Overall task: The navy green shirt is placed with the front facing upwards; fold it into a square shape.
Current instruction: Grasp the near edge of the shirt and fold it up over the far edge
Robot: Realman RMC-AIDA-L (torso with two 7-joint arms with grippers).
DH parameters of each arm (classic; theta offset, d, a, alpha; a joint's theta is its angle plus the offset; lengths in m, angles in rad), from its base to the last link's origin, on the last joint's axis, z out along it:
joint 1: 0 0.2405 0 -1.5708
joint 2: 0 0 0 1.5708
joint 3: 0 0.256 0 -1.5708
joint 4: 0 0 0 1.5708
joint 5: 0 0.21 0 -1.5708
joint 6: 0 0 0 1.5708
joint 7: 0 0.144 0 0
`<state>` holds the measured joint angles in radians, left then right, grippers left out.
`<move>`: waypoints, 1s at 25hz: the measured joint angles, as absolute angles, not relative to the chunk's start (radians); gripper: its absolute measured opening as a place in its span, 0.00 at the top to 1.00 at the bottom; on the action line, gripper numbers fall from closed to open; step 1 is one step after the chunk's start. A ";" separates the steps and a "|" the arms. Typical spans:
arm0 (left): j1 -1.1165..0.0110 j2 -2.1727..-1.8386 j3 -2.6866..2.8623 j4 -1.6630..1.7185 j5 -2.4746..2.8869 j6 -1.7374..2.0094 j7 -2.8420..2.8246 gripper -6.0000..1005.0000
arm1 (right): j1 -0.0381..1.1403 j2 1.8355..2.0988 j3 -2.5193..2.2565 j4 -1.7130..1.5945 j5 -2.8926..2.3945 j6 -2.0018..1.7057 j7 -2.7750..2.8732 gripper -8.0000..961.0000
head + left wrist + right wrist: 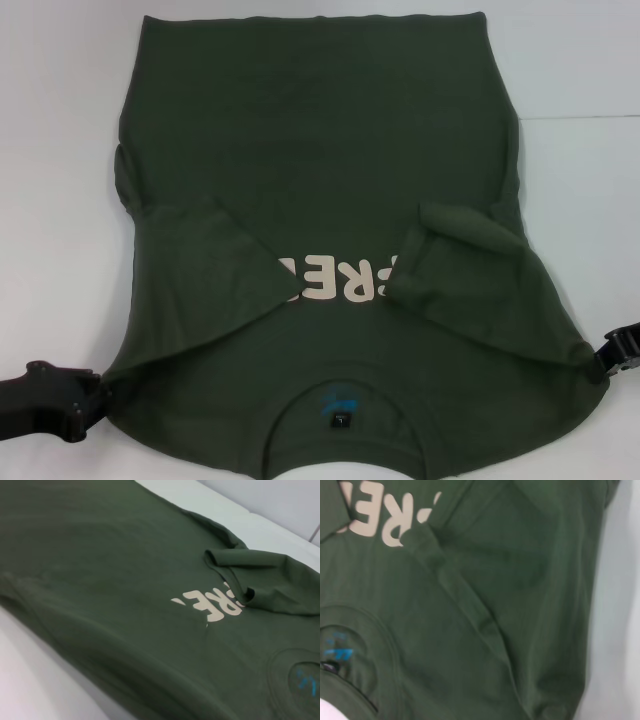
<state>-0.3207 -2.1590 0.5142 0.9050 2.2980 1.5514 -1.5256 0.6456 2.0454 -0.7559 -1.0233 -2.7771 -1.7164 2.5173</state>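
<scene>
Shirt (310,130) flat on table (50,120), collar (345,405) nearest robot, both sleeves folded inward over chest.

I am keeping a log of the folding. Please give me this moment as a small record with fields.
garment: navy green shirt, front up, collar nearest the robot
sleeves: both folded inward over the chest, partly covering the cream lettering
surface: white table
left pincer: at the shirt's near left shoulder edge
right pincer: at the shirt's near right shoulder edge
fold stage: sleeves in, body not yet folded to a square
</scene>
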 joint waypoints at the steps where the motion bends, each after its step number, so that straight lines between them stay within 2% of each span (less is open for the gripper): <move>1: -0.320 -2.158 0.512 0.905 2.301 1.554 -1.534 0.96 | 0.646 2.045 -0.742 -1.024 -2.774 -1.723 2.505 0.96; 9: -0.318 -2.147 0.446 0.905 2.328 1.613 -1.584 0.96 | 0.624 2.025 -0.659 -1.014 -2.707 -1.776 2.429 0.97; 18: -0.313 -2.140 0.388 0.905 2.382 1.679 -1.679 0.96 | 0.561 1.991 -0.596 -0.983 -2.612 -1.825 2.369 0.97; 25: -0.292 -2.140 0.314 0.905 2.385 1.690 -1.749 0.96 | 0.527 1.983 -0.542 -0.977 -2.598 -1.848 2.335 0.97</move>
